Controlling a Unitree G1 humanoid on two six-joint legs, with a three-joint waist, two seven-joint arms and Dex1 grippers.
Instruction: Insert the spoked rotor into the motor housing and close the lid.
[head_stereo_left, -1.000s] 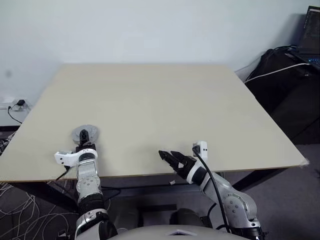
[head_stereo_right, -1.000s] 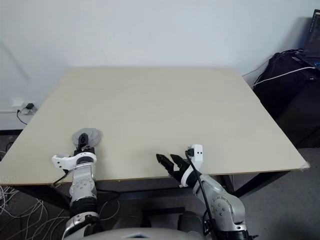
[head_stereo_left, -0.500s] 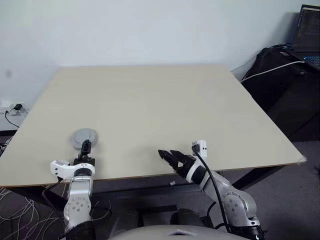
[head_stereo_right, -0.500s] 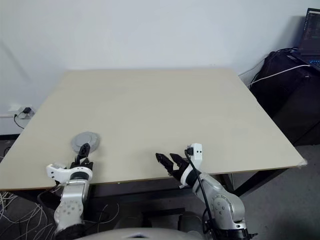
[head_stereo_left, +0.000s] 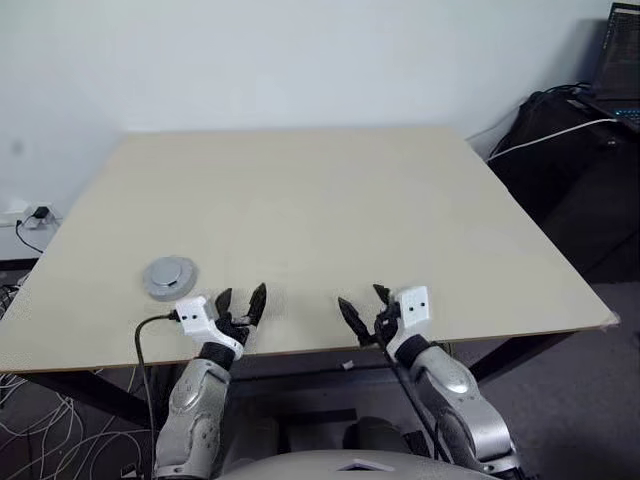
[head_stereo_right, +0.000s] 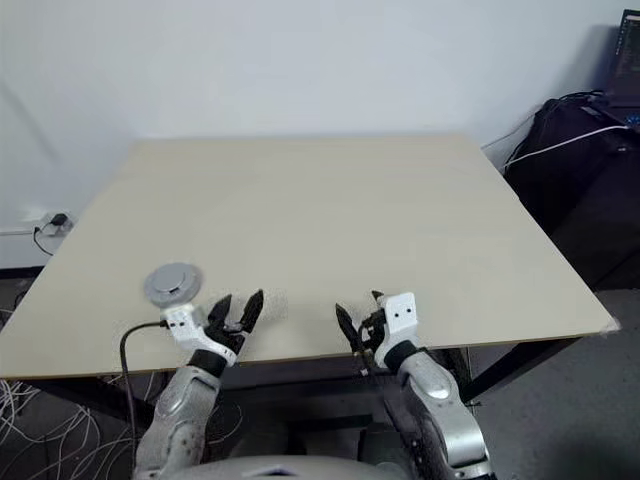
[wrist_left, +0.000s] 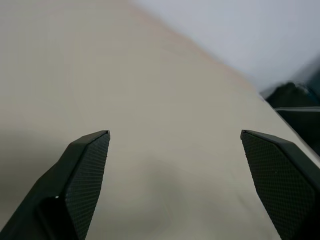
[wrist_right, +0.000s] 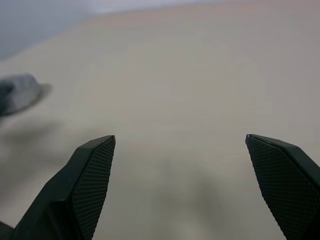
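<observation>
A round silver-grey metal part (head_stereo_left: 170, 275) with a raised centre lies flat near the table's front left; it looks like the motor housing with its lid on, and it shows blurred in the right wrist view (wrist_right: 17, 92). No copper winding shows on it. The spoked rotor is hidden or out of view. My left gripper (head_stereo_left: 240, 296) hovers open and empty over the front edge, just right of that part and apart from it. My right gripper (head_stereo_left: 361, 298) is open and empty further right. Both wrist views show wide-apart fingers (wrist_left: 85, 165) (wrist_right: 90, 170) over bare tabletop.
The beige table (head_stereo_left: 330, 200) stretches away ahead, with its front edge just under both grippers. A black bag (head_stereo_left: 570, 150) with a white cable and a laptop (head_stereo_left: 622, 40) stand off the table's right side. A wall socket (head_stereo_left: 35, 212) and floor cables are at the left.
My left gripper drew back off the round grey part, swung right and rolled so its fingers lie side by side. My right gripper rolled in place. The grey part stayed put.
</observation>
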